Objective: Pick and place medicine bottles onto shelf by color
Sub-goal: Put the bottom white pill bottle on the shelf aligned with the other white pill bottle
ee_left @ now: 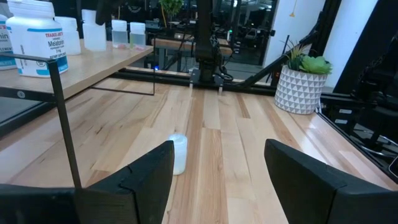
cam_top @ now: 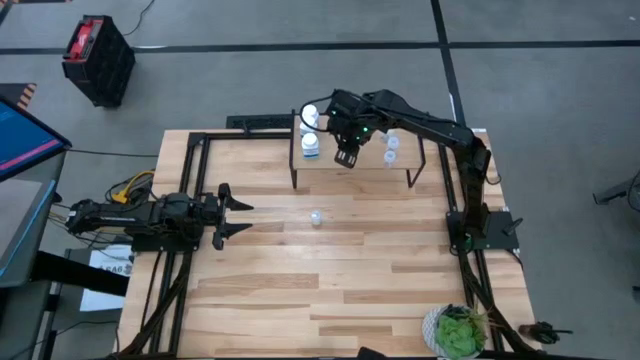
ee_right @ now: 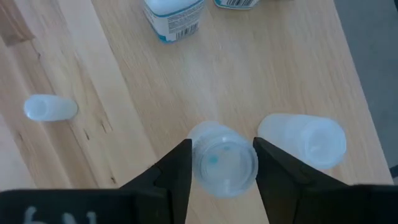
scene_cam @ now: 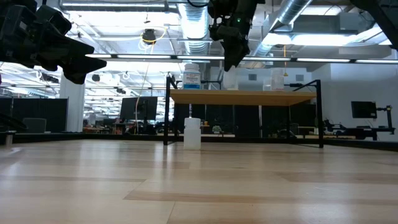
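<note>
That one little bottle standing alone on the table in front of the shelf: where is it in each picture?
High view: lone bottle, mid-table, in front of the shelf.
Low view: bottle near the centre, below the shelf's left end.
Left wrist view: bottle on the table just beyond the jaws.
Right wrist view: probably the small bottle apart from the others.
Shared landmark: the shelf.

Robotics lab/workshop: exposed ceiling ducts (scene_cam: 193,25), strip lights, monitors (scene_cam: 138,107) at 9 o'clock, grey concrete floor (cam_top: 540,90) w/ taped lines.
</note>
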`<state>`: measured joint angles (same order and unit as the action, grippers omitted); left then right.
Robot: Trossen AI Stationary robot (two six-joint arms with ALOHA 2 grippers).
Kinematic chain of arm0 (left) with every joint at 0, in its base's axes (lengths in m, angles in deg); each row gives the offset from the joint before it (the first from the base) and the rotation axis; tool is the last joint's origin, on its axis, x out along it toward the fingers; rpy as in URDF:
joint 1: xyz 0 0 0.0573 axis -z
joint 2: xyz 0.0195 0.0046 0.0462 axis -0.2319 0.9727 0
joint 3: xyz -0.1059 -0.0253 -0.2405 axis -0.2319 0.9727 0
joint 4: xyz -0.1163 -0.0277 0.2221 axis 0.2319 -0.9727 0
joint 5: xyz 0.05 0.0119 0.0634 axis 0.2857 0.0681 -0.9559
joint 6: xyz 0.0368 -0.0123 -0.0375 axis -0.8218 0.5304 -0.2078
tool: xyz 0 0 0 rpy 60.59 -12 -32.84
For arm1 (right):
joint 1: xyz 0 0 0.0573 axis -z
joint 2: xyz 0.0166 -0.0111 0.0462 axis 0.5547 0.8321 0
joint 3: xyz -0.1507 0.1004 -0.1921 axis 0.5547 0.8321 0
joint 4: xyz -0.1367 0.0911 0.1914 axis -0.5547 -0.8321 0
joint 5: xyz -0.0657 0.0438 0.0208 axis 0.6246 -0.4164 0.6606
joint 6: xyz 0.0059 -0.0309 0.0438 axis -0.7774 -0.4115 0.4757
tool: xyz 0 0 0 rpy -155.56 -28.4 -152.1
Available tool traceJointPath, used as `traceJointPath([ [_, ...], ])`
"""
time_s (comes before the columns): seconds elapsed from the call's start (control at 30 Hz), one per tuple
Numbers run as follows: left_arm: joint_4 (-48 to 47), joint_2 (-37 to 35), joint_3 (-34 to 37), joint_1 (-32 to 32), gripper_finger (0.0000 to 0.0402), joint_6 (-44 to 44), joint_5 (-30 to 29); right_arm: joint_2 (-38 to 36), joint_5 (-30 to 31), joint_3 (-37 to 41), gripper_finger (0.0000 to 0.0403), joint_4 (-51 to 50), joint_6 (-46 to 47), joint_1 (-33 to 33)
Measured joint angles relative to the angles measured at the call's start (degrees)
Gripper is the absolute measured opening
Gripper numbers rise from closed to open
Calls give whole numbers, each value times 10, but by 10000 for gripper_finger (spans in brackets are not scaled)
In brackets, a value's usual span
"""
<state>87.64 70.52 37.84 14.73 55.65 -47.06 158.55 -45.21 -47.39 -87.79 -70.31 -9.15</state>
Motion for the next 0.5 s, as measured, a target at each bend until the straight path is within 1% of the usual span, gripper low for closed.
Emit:
traceJointPath([
  [0.5,0,0,0,0,238,0,0,0,0,0,214,-19,0,3],
])
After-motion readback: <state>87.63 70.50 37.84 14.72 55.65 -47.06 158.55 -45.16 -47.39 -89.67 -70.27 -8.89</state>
